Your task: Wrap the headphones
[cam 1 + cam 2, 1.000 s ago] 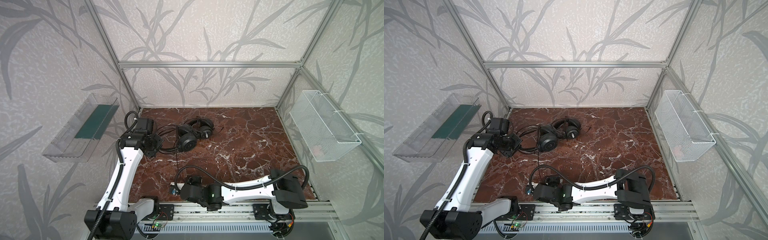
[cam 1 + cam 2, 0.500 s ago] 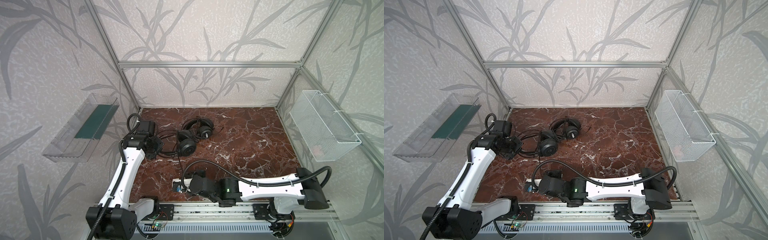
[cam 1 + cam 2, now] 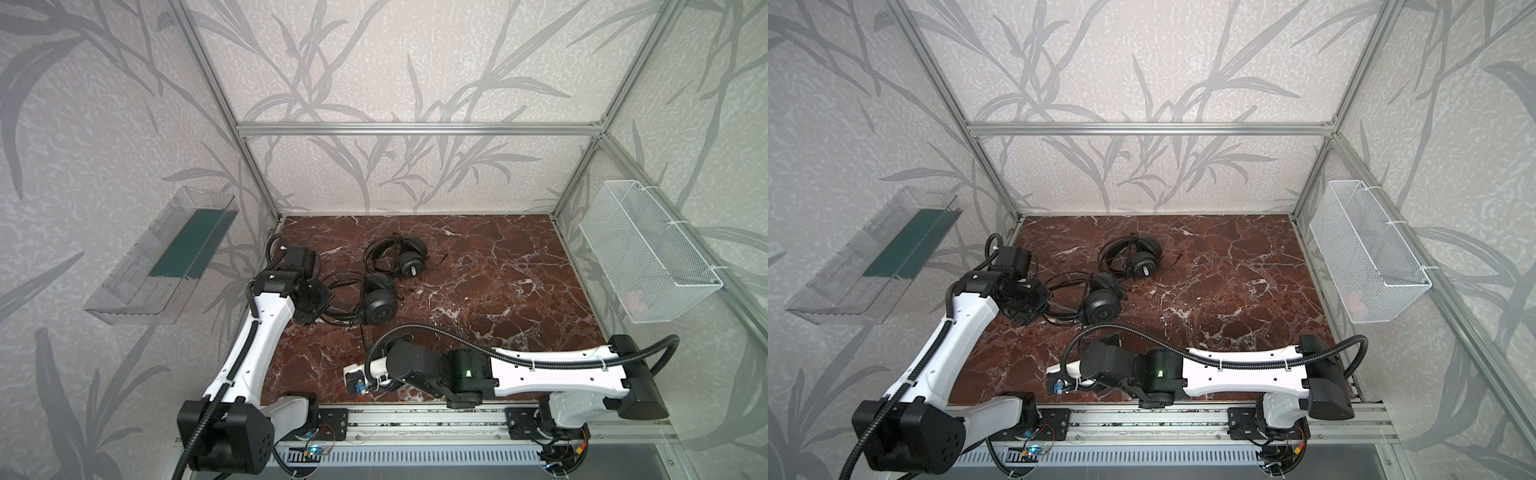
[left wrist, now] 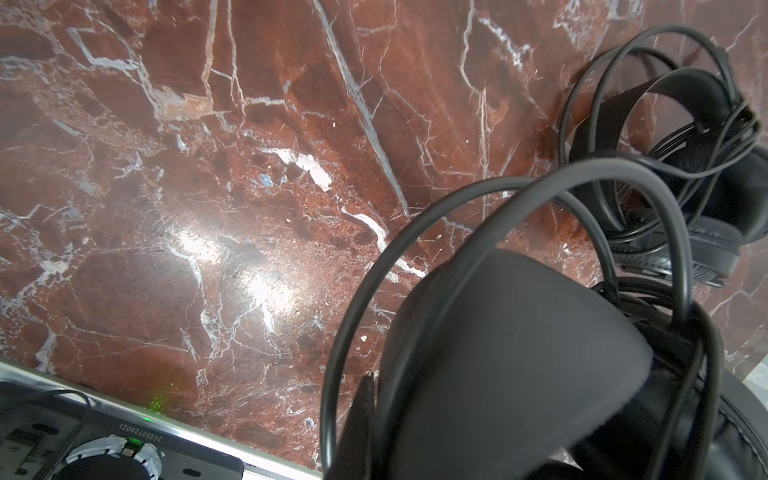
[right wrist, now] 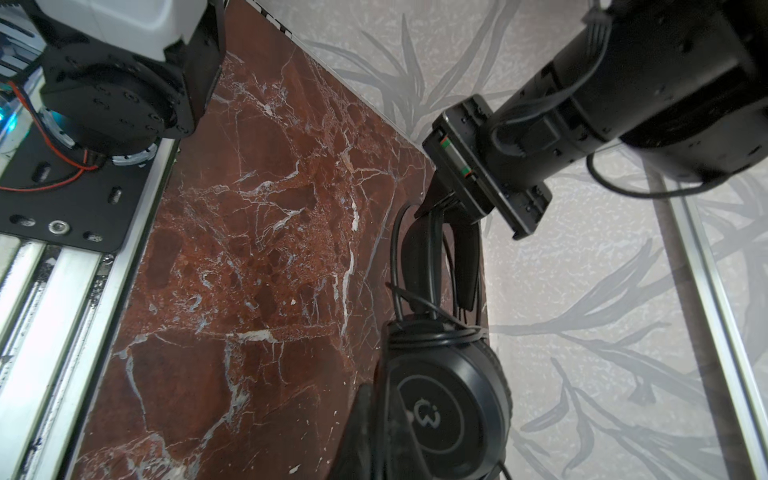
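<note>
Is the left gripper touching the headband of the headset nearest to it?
Touching. In the right wrist view the headband of the smooth-cupped headset runs between the shut jaws of the left gripper, no gap.

Headphones [image 5: 446,411]: black, smooth logo earcup facing camera, thin cable crossing its top.
Left gripper [image 5: 452,249]: clamped on headband.
Table [image 5: 257,257]: red-brown marble, white-veined.
Wall [image 5: 582,311]: grey leaf pattern.

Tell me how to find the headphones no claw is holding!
Look at the red marble table. Two black headphones lie left of its middle; pick the far headphones, nearer the back wall. Their ear part has a bumpy rim, while the near headphones have a smooth one and sit in the left claw.
</note>
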Motion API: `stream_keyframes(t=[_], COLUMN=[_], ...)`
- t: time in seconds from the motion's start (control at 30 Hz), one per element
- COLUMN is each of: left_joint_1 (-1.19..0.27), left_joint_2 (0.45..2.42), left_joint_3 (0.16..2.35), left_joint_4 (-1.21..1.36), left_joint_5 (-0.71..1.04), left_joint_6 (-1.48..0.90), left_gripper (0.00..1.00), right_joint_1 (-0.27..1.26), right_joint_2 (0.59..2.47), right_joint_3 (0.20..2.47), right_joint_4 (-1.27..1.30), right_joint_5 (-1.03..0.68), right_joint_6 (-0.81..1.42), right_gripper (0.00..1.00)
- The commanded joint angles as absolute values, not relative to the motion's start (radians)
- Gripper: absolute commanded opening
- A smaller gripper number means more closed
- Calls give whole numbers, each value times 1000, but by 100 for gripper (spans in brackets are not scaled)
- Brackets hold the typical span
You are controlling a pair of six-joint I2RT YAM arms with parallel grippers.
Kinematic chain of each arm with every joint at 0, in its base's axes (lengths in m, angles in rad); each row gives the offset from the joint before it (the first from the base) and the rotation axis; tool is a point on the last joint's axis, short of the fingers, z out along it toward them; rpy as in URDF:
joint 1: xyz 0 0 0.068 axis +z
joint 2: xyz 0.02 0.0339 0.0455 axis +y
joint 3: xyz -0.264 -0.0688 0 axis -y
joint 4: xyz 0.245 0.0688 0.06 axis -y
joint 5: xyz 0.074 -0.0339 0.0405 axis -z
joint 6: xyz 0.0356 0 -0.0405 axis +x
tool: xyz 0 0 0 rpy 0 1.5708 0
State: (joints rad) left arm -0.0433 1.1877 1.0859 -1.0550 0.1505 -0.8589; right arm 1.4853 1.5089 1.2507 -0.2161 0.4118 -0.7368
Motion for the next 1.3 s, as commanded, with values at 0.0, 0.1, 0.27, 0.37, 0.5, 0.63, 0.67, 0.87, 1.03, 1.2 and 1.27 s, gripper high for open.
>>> stream_keyframes(t=[0.0,0.1,0.27,0.37,0.5,0.63,0.67,0.87,1.03,1.2,1.27], left_joint_1=[-57,-65,-85,-109,-154,-184,-187,-194,-203,-207,-209], left_joint_2=[1178,1162,1141,1132,1112,1086,1079,1062,1056,1058,1050], left_joint_3=[1065,1028,969,950,935,930,927,907,905,924,931], left_joint_4=[-964,-954,-928,-919,-907,-926,-931,-966,-962,-970,-971], left_joint_5=[155,158,172,178,191,193,189,180,197,218,244], left_joint_6=[-849,-835,-809,-791,-759,-711,-697,-645,-638,-618,-609], left_gripper=[0,0,0,0,0,0,0,0,0,0,0], right_joint_1=[1475,1449,1427,1418,1399,1382,1378,1360,1341,1309,1283], right_joint_2=[1509,1509,1528,1536,1542,1539,1537,1529,1530,1527,1520], right_joint_3=[1307,1321,1351,1362,1370,1368,1363,1344,1343,1337,1342], right_joint_4=[-191,-175,-173,-172,-167,-166,-161,-136,-124,-129,-157], right_joint_5=[411,388,357,335,312,287,284,268,246,206,158], right_joint_6=[-830,-847,-869,-870,-874,-876,-881,-902,-892,-857,-818], right_gripper=[0,0,0,0,0,0,0,0,0,0,0])
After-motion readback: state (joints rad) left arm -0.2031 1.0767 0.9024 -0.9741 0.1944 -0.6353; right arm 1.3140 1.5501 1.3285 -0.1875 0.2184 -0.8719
